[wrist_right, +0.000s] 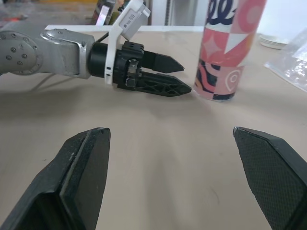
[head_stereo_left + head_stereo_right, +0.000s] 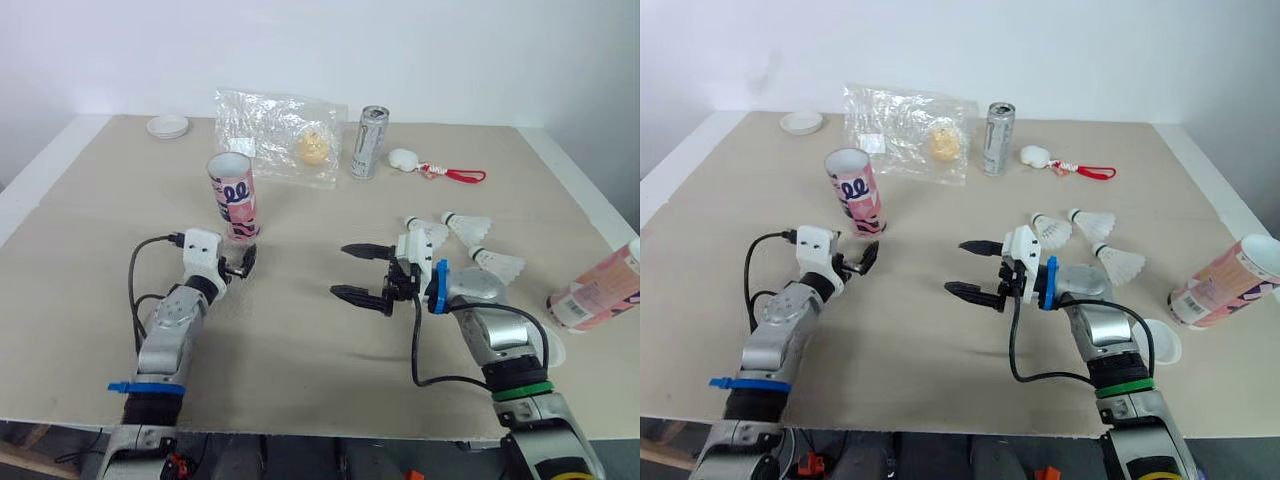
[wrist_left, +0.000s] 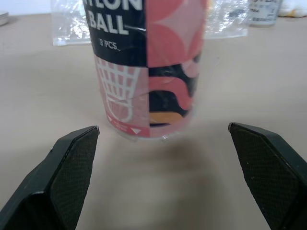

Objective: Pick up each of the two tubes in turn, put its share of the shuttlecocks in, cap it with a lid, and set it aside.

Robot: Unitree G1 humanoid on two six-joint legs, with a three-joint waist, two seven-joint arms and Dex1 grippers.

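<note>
Here, the pink-and-black patterned cardboard tube [image 2: 233, 195] stands just past the tips of the left gripper [image 2: 240, 264], in line with the gap between them. It is upright, long axis vertical, open mouth up. That gripper's two black fingers are spread wide and touch nothing. A second pink patterned tube [image 2: 597, 292] stands upright, well outward of the right gripper [image 2: 342, 270], its long axis vertical. Three white feathered shuttlecocks [image 2: 468, 225] lie behind that gripper's wrist. It too is spread and empty, tips pointing toward the left gripper.
</note>
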